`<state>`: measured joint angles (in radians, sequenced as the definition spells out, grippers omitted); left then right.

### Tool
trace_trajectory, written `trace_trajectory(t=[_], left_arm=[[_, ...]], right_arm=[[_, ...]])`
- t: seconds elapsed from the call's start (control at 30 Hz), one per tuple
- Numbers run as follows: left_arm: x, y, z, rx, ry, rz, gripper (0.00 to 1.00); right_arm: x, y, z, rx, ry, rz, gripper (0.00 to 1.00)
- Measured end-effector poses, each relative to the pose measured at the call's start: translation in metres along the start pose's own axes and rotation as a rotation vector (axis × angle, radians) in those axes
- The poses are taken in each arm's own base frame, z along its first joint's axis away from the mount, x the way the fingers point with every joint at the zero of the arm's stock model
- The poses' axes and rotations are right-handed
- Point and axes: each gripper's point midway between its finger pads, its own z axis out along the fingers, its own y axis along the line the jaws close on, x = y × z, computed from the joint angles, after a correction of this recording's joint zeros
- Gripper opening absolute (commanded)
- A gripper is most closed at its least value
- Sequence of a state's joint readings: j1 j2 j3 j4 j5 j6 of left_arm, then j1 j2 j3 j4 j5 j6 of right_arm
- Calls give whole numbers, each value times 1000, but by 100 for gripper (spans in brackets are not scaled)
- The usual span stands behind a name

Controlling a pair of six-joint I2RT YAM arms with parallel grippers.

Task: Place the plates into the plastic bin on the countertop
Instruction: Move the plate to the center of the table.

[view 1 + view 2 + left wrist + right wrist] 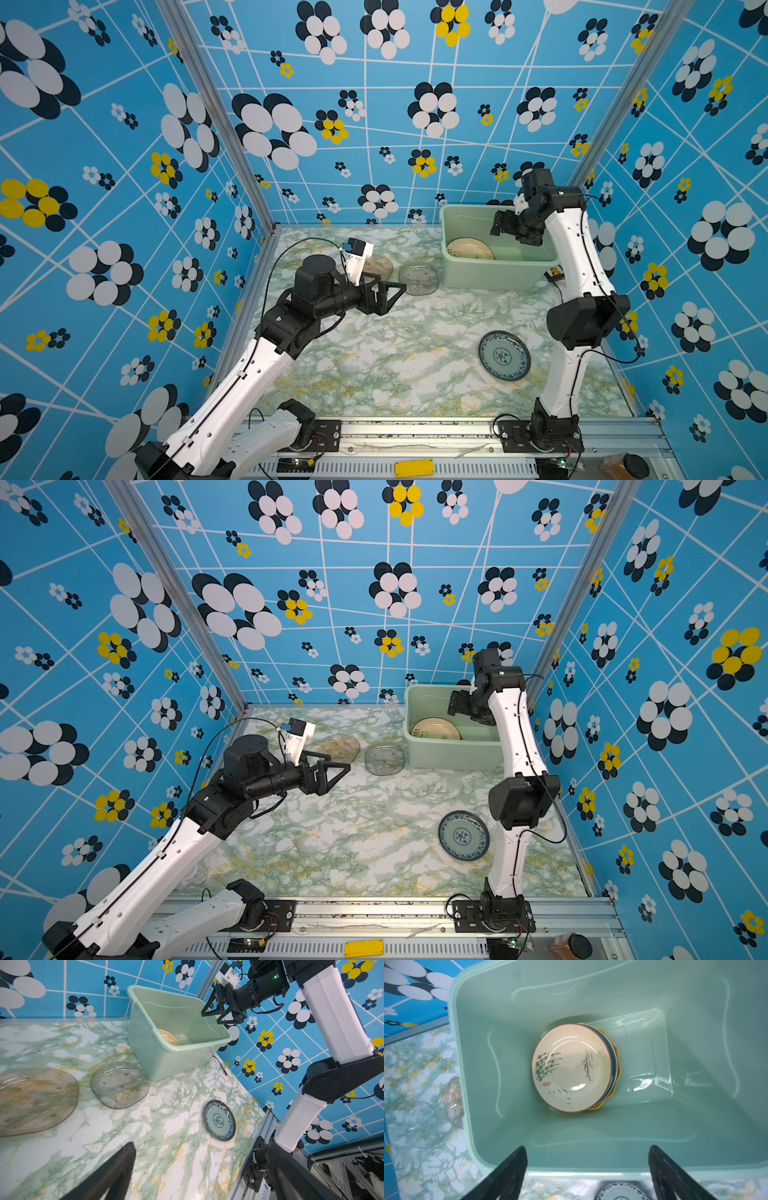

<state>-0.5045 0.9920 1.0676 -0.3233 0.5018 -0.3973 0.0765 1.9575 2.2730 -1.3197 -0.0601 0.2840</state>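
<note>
We find the cream plate (pixel 571 1068) topping others inside the plastic bin (pixel 475 1095). Right end effector (pixel 587 1148) released above it; left end effector (pixel 392 297) released. Amber plate (pixel 35 1101), grey plate (pixel 119 1085) and blue-white plate (pixel 220 1120) lie on the bench (pixel 166 1157).

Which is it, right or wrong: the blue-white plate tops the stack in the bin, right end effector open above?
Wrong. The cream plate tops the stack in the bin, as the right wrist view shows; the right end effector is open above.
</note>
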Motion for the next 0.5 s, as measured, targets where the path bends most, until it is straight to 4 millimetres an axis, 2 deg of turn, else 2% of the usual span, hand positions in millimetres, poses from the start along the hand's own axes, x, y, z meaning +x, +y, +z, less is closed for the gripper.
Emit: trace_trajectory(t=[0.1,0.2,0.27,0.4,0.5], left_arm=[[6,-7,4,40,40,-7,99],[8,-13,19,68,96,-27,99],[12,-17,32,76,131,-53,100],[31,-25,59,81,206,-155,100],[49,-26,80,56,261,-263,99]], right_arm=[[38,-2,-30,-40,11,1,93],[79,-6,-43,-74,32,10,93],[109,-12,-38,-83,67,25,93],[171,-32,-8,-62,206,92,93],[203,-48,12,-26,294,149,95]])
